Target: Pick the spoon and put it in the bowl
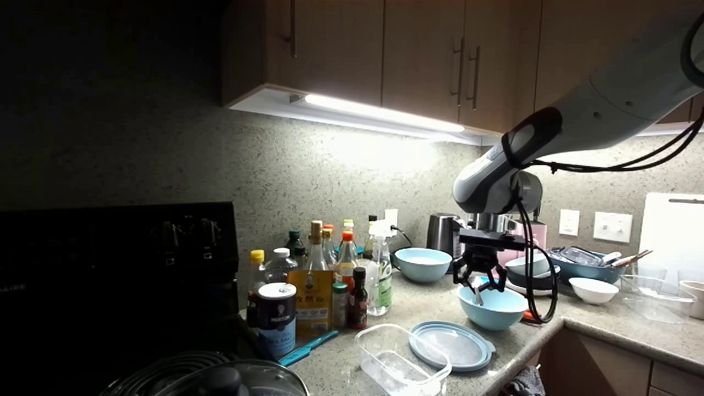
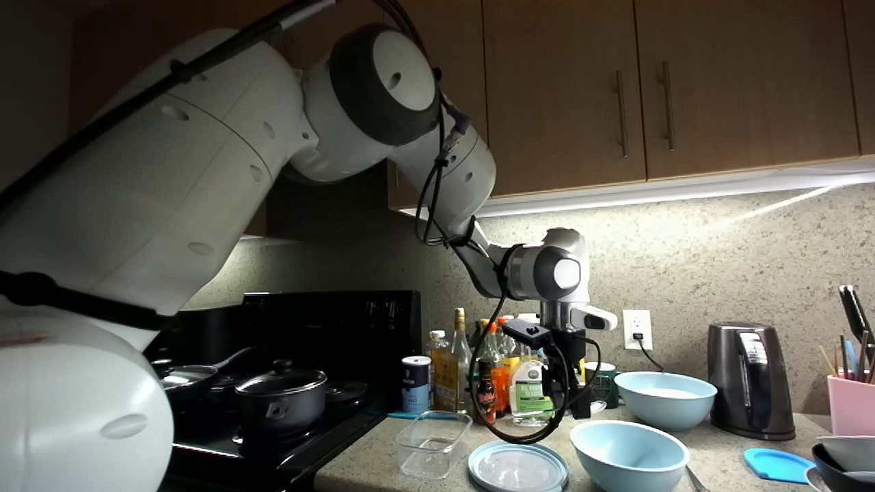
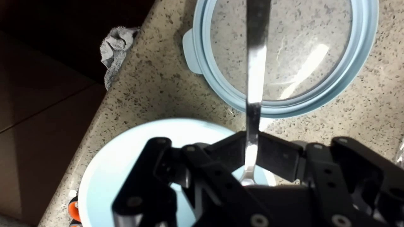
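My gripper [image 1: 479,283] is shut on the spoon [image 3: 256,69], a slim shiny metal utensil. The fingertips [image 3: 252,142] pinch its handle near the head in the wrist view. The handle runs toward the top of that picture; the head is partly hidden behind the gripper. In an exterior view the spoon [image 1: 478,297] shows between the fingers, over the opening of the light-blue bowl [image 1: 492,318]. The bowl also shows in an exterior view [image 2: 629,459] and in the wrist view [image 3: 126,167]. The gripper [image 2: 581,404] is above it; whether the spoon touches it cannot be told.
A round pale-blue lid-like plate [image 1: 451,346] and a clear container [image 1: 401,366] stand beside the bowl. Another light-blue bowl [image 1: 422,268], a kettle [image 2: 750,383] and bottles [image 1: 379,286] stand behind. An orange-handled item [image 3: 73,210] lies by the bowl, near the counter edge.
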Action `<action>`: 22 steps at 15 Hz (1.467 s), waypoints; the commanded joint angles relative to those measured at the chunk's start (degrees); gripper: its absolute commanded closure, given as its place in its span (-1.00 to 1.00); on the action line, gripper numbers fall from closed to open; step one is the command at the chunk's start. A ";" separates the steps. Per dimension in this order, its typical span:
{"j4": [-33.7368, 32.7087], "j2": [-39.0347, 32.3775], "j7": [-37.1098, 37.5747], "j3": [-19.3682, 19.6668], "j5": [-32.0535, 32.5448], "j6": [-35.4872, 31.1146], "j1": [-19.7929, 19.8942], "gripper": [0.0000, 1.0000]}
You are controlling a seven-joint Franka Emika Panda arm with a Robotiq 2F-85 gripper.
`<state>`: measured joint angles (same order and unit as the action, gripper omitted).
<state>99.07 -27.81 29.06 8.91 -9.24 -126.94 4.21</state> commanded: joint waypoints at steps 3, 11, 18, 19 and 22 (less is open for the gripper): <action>-3.97 -2.39 -1.13 -0.49 -3.59 1.48 2.70 1.00; -6.83 -5.65 -0.07 0.22 -3.45 0.20 2.94 1.00; -16.03 -11.36 5.33 1.15 -6.04 5.96 5.48 1.00; -17.79 -12.66 6.93 1.49 -6.00 7.43 5.72 1.00; -22.68 -16.23 11.79 1.77 -5.67 12.72 6.40 1.00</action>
<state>82.03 -40.32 36.34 10.48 -13.65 -119.52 9.92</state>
